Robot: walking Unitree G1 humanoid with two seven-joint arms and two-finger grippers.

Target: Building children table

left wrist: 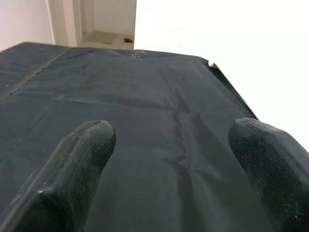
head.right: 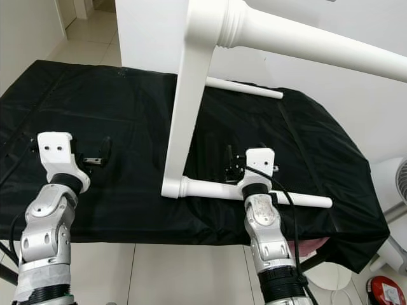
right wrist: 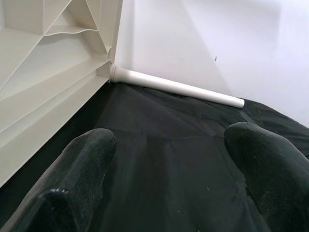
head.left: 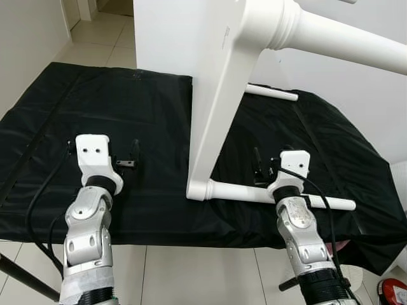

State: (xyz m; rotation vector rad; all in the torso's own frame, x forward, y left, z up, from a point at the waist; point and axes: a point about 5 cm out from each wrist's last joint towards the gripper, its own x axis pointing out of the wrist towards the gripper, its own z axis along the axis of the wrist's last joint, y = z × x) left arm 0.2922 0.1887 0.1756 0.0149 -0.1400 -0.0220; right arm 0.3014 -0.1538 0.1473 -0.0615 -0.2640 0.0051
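While the white children's table [head.left: 219, 95] stands on its edge on the black cloth [head.left: 152, 114], its flat top rises upright and its turned legs project sideways toward the robot's right. One leg [head.left: 273, 194] lies along the cloth at the tabletop's near lower corner, a second leg [head.left: 273, 93] lies along the cloth at the far lower corner, and a third leg [head.left: 343, 41] juts out from the upper near corner, above the cloth. The right gripper [head.left: 258, 166] hovers just beyond the near lower leg, close beside the tabletop's ribbed underside [right wrist: 43, 72]; its two black fingers [right wrist: 82, 164] are spread apart and grasp nothing. The left gripper [head.left: 131, 156] hangs over bare cloth on the opposite side of the tabletop, well apart from it, fingers [left wrist: 82, 154] likewise parted and empty. Pale floor tiles [head.left: 102, 32] lie beyond the cloth's far edge.
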